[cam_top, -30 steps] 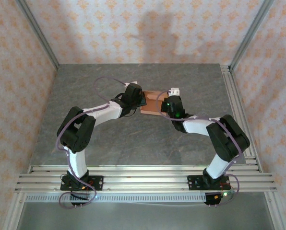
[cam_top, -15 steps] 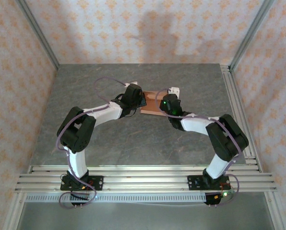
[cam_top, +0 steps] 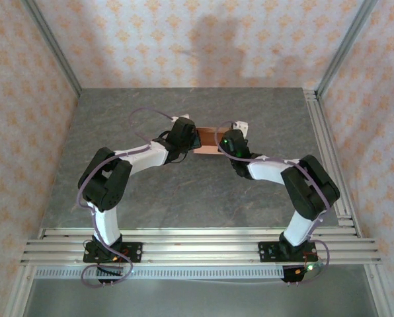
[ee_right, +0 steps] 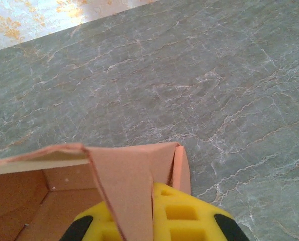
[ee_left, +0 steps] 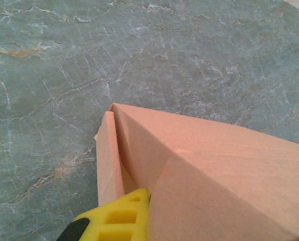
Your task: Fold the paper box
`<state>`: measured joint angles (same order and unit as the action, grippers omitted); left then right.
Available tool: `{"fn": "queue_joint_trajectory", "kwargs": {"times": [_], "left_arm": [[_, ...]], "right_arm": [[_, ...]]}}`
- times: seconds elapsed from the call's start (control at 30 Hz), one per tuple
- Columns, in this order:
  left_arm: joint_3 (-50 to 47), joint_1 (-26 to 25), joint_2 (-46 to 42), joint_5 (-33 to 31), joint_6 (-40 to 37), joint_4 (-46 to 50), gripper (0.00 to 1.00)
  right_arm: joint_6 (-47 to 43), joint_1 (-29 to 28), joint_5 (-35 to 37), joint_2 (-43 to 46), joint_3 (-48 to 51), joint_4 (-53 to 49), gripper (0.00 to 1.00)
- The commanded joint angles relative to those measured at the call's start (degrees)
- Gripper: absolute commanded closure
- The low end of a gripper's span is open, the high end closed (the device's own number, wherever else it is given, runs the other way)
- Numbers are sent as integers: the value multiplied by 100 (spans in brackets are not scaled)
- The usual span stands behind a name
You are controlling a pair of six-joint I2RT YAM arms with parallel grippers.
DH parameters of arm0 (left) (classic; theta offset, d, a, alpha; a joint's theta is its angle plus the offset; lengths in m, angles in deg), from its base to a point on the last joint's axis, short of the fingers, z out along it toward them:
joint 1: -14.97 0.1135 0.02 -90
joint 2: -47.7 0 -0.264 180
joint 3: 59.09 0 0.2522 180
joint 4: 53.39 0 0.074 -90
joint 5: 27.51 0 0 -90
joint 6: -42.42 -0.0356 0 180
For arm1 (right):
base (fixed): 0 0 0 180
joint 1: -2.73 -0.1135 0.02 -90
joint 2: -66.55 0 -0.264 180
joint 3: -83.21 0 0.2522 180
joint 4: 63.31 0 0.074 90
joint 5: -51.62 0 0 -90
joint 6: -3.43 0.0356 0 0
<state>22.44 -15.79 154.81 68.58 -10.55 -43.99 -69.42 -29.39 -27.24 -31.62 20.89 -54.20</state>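
Paper box sits half-formed at far-centre of the tabletop between left tool and right tool, each touching a card wall, grip state indeterminable; judged best: press the walls inward evenly, keeping creases square.

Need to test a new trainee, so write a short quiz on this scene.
1. True or false: the paper box sits between the left claw and the right claw.
2. The fingers on the claws are: A yellow, B blue, C red.
3. Fill in: beneath the box is a grey, veined ___.
Key: 1 true; 2 A; 3 table.
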Motion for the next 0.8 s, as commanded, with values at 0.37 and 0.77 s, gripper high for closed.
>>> {"fn": "queue_joint_trajectory", "kwargs": {"times": [0.37, 0.77], "left_arm": [[-390, -53, -368, -55, -125, 388, 100], [-383, -53, -390, -257, -543, 609, 100]], "right_arm": [[-985, -40, -579, 314, 880, 1119, 99], [-1230, -41, -917, 631, 1175, 1626, 68]]}}
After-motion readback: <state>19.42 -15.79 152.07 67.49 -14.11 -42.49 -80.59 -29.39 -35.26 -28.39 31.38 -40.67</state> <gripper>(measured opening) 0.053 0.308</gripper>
